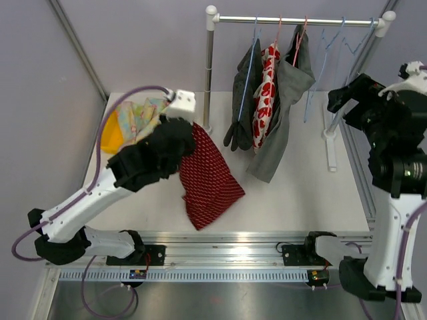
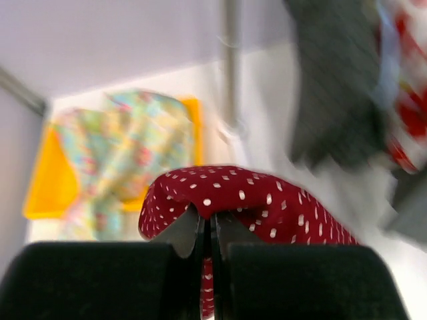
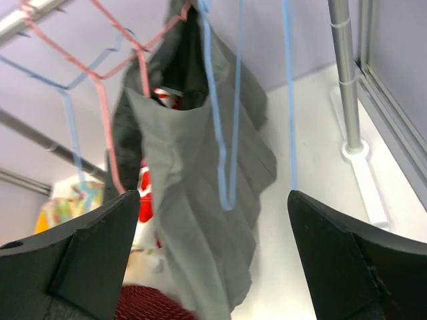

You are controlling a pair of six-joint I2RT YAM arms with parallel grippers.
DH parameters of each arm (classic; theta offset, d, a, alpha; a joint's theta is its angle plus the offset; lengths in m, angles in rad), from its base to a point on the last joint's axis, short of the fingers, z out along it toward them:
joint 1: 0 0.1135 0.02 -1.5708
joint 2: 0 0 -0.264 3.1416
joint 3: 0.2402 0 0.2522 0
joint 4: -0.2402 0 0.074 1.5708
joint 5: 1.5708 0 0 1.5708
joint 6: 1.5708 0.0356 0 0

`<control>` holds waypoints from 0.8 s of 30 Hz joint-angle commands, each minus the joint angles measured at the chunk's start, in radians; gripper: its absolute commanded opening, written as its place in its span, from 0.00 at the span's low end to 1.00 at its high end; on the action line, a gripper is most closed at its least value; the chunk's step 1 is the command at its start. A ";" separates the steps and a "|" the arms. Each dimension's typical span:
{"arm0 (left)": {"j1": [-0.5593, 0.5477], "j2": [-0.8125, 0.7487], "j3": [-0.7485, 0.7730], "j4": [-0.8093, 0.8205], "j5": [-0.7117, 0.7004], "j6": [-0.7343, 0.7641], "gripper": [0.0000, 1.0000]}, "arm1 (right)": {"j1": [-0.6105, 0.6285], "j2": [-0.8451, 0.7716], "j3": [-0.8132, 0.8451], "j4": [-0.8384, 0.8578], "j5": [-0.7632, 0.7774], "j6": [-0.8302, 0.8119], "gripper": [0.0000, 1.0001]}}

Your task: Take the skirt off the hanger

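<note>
The skirt (image 1: pixel 212 179), dark red with small white dots, hangs from my left gripper (image 1: pixel 189 141) over the table in front of the rack's left pole. In the left wrist view that gripper (image 2: pixel 208 230) is shut on a fold of the skirt (image 2: pixel 247 193). Empty blue hangers (image 1: pixel 325 59) hang at the right end of the rail. My right gripper (image 1: pixel 345 99) stands open beside them with nothing between its fingers. In the right wrist view the right gripper (image 3: pixel 213 203) faces a blue hanger (image 3: pixel 230 133) and a grey garment (image 3: pixel 193 213).
Three garments stay on the rail: a dark one (image 1: pixel 243 93), a red-and-white floral one (image 1: pixel 265 93) and a grey one (image 1: pixel 283 117). The rack's left pole (image 1: pixel 209 73) stands behind the skirt. A yellow bin (image 1: pixel 112 137) with colourful cloth sits at the back left.
</note>
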 commanded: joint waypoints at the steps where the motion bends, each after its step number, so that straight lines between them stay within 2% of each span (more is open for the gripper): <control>1: 0.206 0.035 0.224 0.091 0.071 0.245 0.00 | 0.000 -0.090 -0.069 0.063 -0.061 0.065 0.99; 2: 0.319 0.060 0.269 0.097 0.126 0.270 0.00 | 0.000 -0.111 -0.109 0.088 -0.072 0.073 0.99; 4: 0.436 0.129 0.427 0.091 0.181 0.275 0.00 | 0.000 -0.149 -0.144 0.112 -0.095 0.098 1.00; 5: 0.534 0.216 0.477 0.082 0.215 0.278 0.00 | 0.000 -0.155 -0.178 0.122 -0.112 0.099 1.00; 7: 0.614 0.303 0.646 0.074 0.233 0.284 0.00 | 0.000 -0.172 -0.206 0.129 -0.126 0.107 0.99; 8: 0.677 0.398 0.700 0.074 0.267 0.292 0.00 | 0.000 -0.175 -0.232 0.137 -0.135 0.107 0.99; 10: 0.731 0.494 0.833 0.072 0.290 0.284 0.00 | 0.000 -0.186 -0.252 0.146 -0.144 0.108 0.99; 13: 0.816 0.659 0.933 0.011 0.356 0.240 0.00 | 0.000 -0.198 -0.273 0.158 -0.155 0.107 1.00; 16: 0.853 0.678 0.827 -0.001 0.361 0.122 0.00 | 0.000 -0.206 -0.275 0.158 -0.152 0.107 0.99; 17: 0.853 0.648 0.650 0.029 0.344 0.102 0.00 | 0.000 -0.207 -0.272 0.154 -0.150 0.105 1.00; 20: 0.853 0.473 0.347 0.195 0.349 0.019 0.00 | 0.003 -0.211 -0.267 0.154 -0.140 0.101 0.99; 21: 0.853 0.432 0.190 0.230 0.341 -0.003 0.00 | 0.003 -0.212 -0.266 0.152 -0.140 0.102 0.99; 22: 0.853 0.354 0.112 0.283 0.338 -0.038 0.00 | 0.003 -0.211 -0.263 0.154 -0.143 0.102 1.00; 24: 0.853 0.300 -0.037 0.305 0.301 -0.075 0.01 | 0.003 -0.209 -0.261 0.152 -0.146 0.108 0.99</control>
